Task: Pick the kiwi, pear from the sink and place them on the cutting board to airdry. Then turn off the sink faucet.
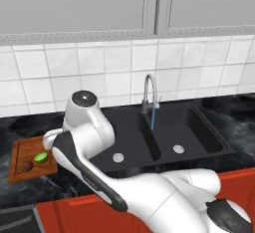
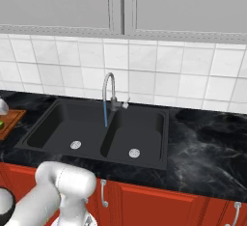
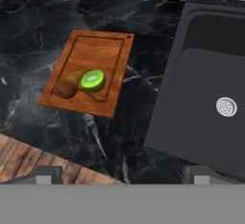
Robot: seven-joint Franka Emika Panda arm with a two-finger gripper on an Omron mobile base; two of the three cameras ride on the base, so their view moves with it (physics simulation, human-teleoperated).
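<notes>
The reddish-brown cutting board lies on the black counter left of the sink. On its near part sit a green-faced kiwi and, touching it, a brownish pear. My gripper hangs open and empty above the counter strip between board and sink, its two fingertips far apart. From the left base, board, kiwi and pear show beside my arm. Both basins of the sink hold no fruit. A thin blue stream runs from the silver faucet, also the faucet.
Black marble counter stretches to the right of the sink. A white tiled wall and grey cabinets rise behind. Red cabinet fronts run below, and wooden floor shows past the counter edge.
</notes>
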